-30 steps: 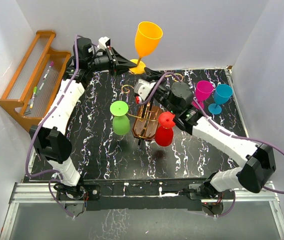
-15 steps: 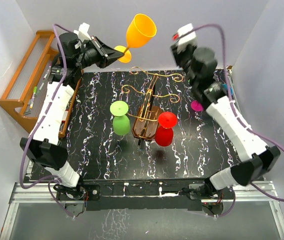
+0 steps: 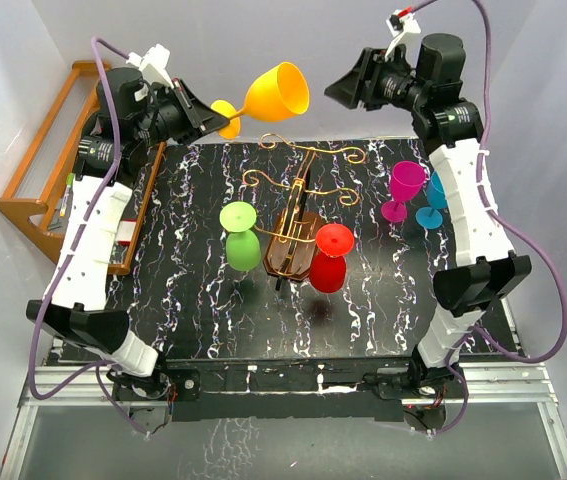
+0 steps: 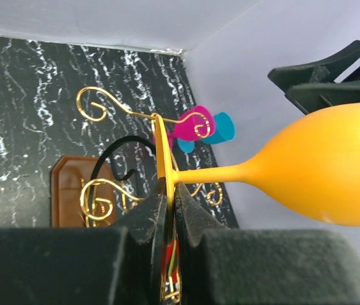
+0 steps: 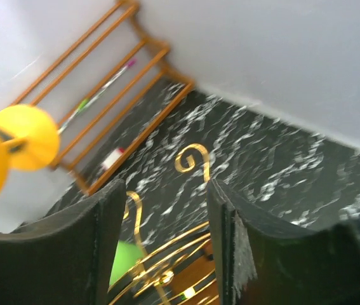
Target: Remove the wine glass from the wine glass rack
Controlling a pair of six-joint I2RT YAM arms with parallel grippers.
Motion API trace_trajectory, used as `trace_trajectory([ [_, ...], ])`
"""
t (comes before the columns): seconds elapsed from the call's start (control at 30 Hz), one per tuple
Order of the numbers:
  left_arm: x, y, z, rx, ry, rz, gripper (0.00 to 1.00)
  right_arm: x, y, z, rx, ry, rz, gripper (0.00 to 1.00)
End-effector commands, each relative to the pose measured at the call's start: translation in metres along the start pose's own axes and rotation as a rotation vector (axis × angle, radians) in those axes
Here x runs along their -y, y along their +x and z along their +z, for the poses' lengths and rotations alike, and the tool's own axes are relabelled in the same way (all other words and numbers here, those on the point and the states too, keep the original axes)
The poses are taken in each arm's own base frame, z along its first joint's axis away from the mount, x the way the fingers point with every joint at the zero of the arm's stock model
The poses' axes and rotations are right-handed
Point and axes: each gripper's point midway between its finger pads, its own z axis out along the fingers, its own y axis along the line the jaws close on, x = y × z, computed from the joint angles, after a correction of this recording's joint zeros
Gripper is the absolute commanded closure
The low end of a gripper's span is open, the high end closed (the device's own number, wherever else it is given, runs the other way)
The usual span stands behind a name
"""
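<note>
Top external view: the left gripper (image 3: 211, 112), raised high over the far left corner of the black marbled table (image 3: 203, 310), pinches the round foot of an orange wine glass (image 3: 276, 92), which lies tilted almost on its side with its bowl pointing right. The glass is in the air, well apart from the wine glass rack (image 3: 298, 215), whose dark oval base stands near the middle of the table. A green wine glass (image 3: 238, 240) and a red wine glass (image 3: 330, 258) sit foot-up on either side of the rack. A magenta glass (image 3: 406, 185) and a blue glass (image 3: 433, 200) stand upright, touching or nearly so, by the right edge. The right gripper (image 3: 335, 92) hangs high at the far right, facing the orange glass, its fingers about half open with nothing between them. An orange-brown wooden shelf (image 3: 53, 150) lies along the left wall, pens on its slats.

Left wrist view: both fingers (image 4: 189, 219) are closed on the thin edge of the foot, stem running off to the right.
</note>
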Motion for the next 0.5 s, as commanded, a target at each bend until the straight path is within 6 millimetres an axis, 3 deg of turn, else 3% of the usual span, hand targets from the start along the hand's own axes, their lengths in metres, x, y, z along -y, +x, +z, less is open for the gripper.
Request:
trace_trajectory([
  [0.0,-0.003,-0.004,-0.015,0.004,-0.053,0.12,1.0,-0.076,-0.03,-0.041,0.066,-0.267,0.026,0.41],
  [0.47,-0.008,0.0,-0.012,-0.024,-0.068,0.118,1.0,-0.098,-0.026,-0.047,0.018,-0.386,0.039,0.44],
])
